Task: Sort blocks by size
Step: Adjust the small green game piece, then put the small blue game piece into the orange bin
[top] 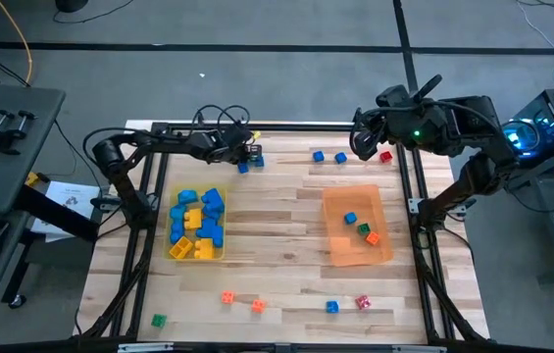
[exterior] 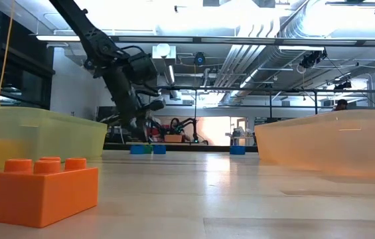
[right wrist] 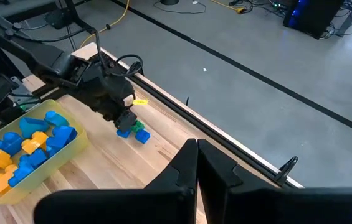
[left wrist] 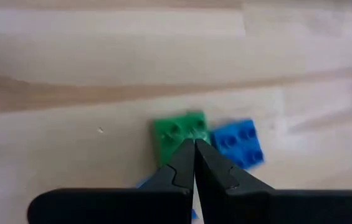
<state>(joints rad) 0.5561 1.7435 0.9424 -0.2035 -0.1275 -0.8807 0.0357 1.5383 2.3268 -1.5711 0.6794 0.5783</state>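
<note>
Left gripper (left wrist: pixel 194 144) low at the far edge of the wooden counter (top: pixel 277 245), jaws closed and empty, tips over a studded green block (left wrist: pixel 177 134) lying flat, touching a blue block (left wrist: pixel 239 143). Right gripper (right wrist: pixel 196 147) raised at the far right, jaws closed. Glossy plastic blocks (top: pixel 196 218) heaped in the yellow tray (top: pixel 186 255).

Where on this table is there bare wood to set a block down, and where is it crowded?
Bare wood lies between the yellow tray and the orange tray, and on across the table's middle. The far edge is crowded: small blocks by the shut left tool and right tool. Loose cubes dot the near edge.
</note>
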